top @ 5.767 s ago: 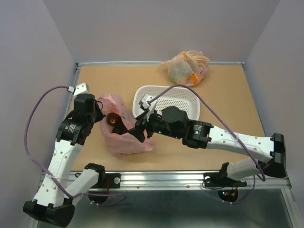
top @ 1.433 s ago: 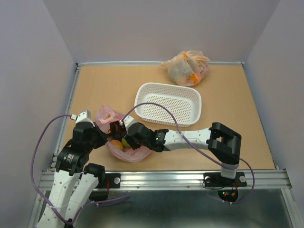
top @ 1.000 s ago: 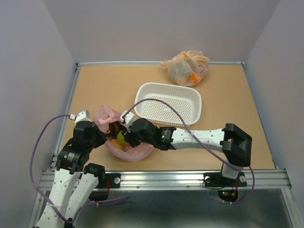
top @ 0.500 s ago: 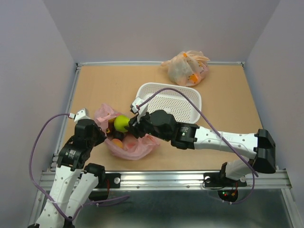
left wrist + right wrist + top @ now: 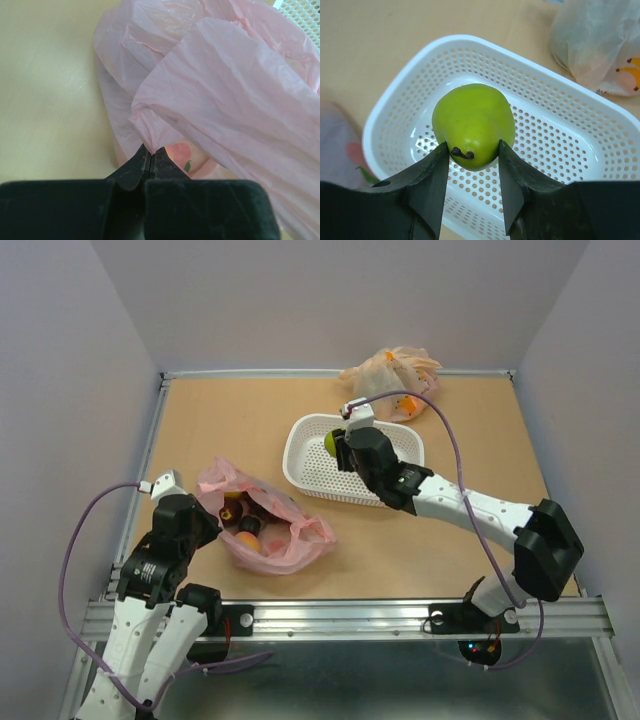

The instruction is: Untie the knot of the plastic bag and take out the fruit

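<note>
Item: green fruit [image 5: 472, 122], pear-shaped, grasped across its width by the right gripper [image 5: 473, 150], one finger on each flank. Its long axis runs along the fingers, with the stalk end turned back toward the wrist. Position: hanging over the left end of the white basket [image 5: 345, 497], inside the rim line and clear of the perforated floor. The basket lies directly below the fruit, so the coming move looks like a straight lowering and release with no sideways travel. The right arm is at the basket and the left is well off to the basket's near-left. Left gripper [image 5: 150, 157]: clenched, tips meeting on a fold of the plastic bag [image 5: 300, 545], apparently pinching the film to hold the mouth wide. Plastic bag: on the table [image 5: 480, 440] near-left of the basket and just apart from it. Its mouth is open, no knot can be made out, and several pieces of fruit [image 5: 245, 525] remain inside. Orange-beige bag [image 5: 390, 375]: beyond the basket's far side, tied. Change from half a second before: the green fruit then hung over the bag's mouth and has now been carried across to the basket. The left arm stays as it was.
</note>
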You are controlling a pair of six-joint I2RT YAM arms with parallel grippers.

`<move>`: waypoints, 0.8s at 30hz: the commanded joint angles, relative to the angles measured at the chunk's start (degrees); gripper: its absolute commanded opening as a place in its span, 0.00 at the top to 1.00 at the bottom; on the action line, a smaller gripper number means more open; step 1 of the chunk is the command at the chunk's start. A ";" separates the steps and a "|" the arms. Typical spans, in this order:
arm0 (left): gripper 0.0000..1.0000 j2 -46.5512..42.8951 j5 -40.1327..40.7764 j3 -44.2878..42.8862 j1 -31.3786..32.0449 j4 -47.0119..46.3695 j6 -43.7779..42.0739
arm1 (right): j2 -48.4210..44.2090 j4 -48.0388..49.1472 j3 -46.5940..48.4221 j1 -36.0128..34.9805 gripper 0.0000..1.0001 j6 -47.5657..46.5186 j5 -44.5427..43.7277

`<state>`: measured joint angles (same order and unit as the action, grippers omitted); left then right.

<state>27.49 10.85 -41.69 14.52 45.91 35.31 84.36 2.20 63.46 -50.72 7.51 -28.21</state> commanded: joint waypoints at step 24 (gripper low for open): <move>1.00 -1.03 1.45 0.03 -0.20 -1.44 0.55 | -2.17 -1.93 4.47 -3.67 0.04 -2.31 25.12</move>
<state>26.35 11.20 -41.69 14.52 45.91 36.05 85.58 -0.95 63.66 -48.38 9.15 -11.40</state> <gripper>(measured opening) 0.029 0.973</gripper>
